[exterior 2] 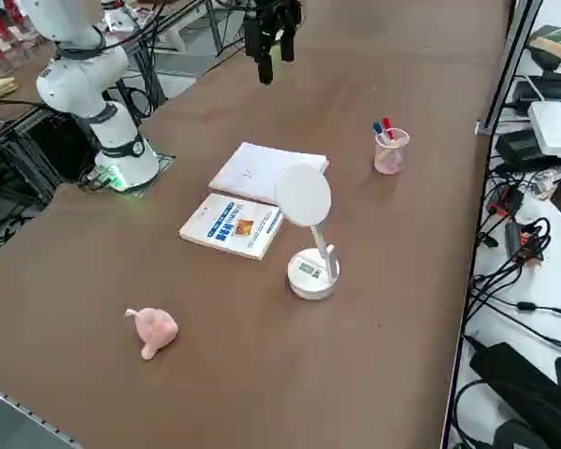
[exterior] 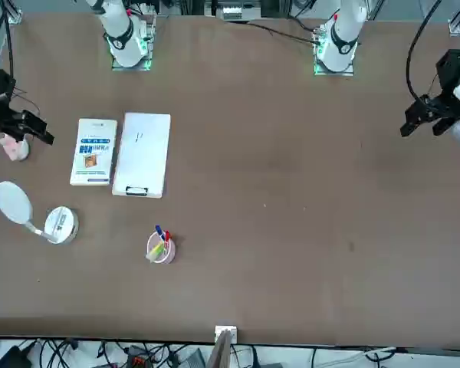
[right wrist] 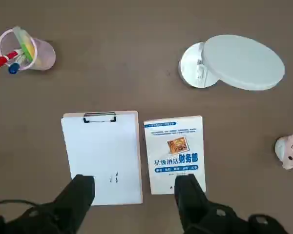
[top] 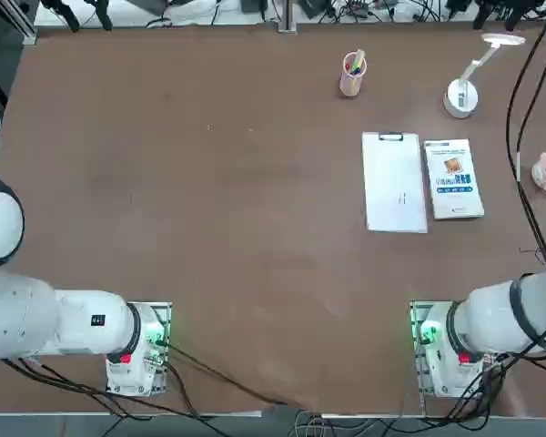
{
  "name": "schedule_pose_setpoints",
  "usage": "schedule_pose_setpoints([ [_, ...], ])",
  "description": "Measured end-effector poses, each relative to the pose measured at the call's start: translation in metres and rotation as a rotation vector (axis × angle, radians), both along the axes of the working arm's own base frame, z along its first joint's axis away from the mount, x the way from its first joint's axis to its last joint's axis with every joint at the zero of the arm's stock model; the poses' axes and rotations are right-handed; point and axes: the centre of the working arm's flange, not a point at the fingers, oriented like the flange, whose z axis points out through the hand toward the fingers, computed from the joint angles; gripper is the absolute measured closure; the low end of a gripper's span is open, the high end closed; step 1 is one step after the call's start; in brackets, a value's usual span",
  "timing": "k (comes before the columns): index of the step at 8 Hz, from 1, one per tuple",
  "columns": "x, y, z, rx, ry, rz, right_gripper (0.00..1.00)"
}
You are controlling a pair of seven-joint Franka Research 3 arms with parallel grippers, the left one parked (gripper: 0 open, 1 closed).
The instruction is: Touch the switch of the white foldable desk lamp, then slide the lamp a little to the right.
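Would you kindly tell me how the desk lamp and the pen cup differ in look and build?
The desk lamp is white, while the pen cup is pale pink. The lamp has a disc base, thin arm and flat head; the cup is one open container. The lamp holds nothing, whereas the cup holds pens. Both stand on the table.

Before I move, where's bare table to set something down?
Widest: left of the clipboard and pen cup. Smaller: between the cup and lamp. Crowded: clipboard beside book. The right gripper, jaws open, hovers above the table.
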Motion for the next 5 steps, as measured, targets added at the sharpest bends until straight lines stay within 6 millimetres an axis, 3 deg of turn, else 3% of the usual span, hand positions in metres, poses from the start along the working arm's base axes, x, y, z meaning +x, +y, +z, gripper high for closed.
schedule_pose_setpoints([
  [5,0.0059,0.0016,-0.0114,0.000,0.014,0.004,0.00],
])
